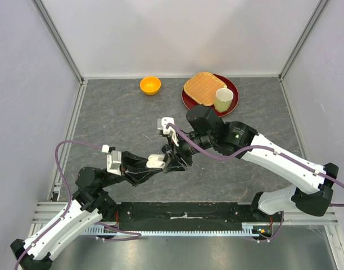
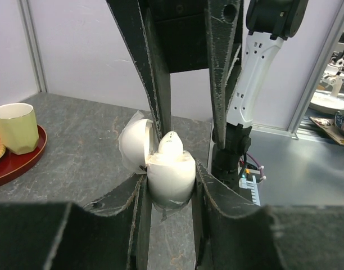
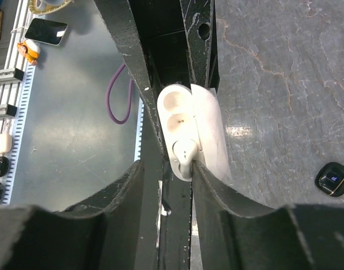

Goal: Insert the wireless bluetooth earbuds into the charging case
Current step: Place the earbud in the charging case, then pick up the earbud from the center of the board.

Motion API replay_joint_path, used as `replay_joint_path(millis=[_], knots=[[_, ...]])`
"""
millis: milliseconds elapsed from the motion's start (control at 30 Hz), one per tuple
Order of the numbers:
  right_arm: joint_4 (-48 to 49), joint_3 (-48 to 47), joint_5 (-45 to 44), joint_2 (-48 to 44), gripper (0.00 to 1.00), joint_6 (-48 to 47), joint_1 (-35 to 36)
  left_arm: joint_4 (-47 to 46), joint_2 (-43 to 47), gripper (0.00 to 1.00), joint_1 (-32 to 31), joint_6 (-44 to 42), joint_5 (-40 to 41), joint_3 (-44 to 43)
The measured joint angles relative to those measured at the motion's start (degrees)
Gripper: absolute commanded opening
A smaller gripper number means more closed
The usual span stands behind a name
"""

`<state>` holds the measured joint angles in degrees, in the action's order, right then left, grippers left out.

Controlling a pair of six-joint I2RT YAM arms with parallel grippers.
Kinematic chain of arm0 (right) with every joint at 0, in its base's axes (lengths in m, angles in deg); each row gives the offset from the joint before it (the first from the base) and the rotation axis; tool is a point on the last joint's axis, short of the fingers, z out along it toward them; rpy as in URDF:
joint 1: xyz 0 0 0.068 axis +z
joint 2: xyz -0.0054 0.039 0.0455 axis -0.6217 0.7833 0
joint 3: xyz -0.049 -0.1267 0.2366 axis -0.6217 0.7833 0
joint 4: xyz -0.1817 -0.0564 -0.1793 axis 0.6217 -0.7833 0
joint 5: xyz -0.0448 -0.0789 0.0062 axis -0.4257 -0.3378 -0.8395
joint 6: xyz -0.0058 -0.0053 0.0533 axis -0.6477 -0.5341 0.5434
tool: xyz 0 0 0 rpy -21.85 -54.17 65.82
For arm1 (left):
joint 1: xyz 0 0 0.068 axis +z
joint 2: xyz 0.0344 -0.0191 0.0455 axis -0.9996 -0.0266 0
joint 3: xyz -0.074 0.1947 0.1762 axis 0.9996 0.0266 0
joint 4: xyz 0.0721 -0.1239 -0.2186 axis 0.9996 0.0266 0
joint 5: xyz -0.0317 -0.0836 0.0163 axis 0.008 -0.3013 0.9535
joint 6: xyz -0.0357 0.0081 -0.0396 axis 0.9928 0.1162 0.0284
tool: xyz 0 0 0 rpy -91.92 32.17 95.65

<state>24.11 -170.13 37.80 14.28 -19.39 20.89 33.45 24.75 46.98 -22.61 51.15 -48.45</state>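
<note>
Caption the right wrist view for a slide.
White earbud seated in open case, flanked by right gripper; one slot empty.

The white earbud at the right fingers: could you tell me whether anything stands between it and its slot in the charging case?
Nothing visible does. The charging case, held by the left fingers, has its lid swung aside, and the white earbud sits in its slot.

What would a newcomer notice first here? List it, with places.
At table centre, the left gripper clamps an open white oval plastic charging case with a tiny white earbud sitting inside, the right gripper straddling it. Far back sit a small orange bowl and a round red plate.
</note>
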Motion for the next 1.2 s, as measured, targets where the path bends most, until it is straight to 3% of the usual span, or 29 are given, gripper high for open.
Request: replay_joint_path(millis=[433, 533, 667, 800, 933, 1067, 1200], knots=[[4.81, 0.98, -6.51, -4.79, 0.48, 3.3, 0.46, -1.4, 0.0, 0.02, 0.0, 0.0, 1.33, 0.0], [7.1, 2.21, -9.88, -7.19, 0.59, 4.79, 0.46, -1.36, 0.35, 0.02, 0.0, 0.0, 1.77, 0.04], [10.82, 4.48, -16.35, -11.19, 0.82, 7.26, 0.46, -1.29, 1.16, 0.02, 0.0, -0.02, 2.05, 0.15], [14.6, 7.76, -27.17, -15.85, 0.81, 10.54, 0.24, -0.9, 2.19, 0.02, 0.0, -0.02, 2.78, 0.48], [17.68, 9.94, -36.59, -17.05, 0.72, 15.34, -4.5, 0.37, 3.67, 0.02, 0.0, -0.04, 3.41, 0.74], [19.04, 12.7, -39.36, -14.49, 0.68, 21.59, -14.03, 1.68, 5.44, 0.02, 0.0, -0.04, 3.5, 0.79], [19.39, 15.04, -40.02, -6.34, 0.63, 25.7, -22.25, 3.89, 7.85, 0.02, 0.0, -0.07, 4.02, 0.79]])
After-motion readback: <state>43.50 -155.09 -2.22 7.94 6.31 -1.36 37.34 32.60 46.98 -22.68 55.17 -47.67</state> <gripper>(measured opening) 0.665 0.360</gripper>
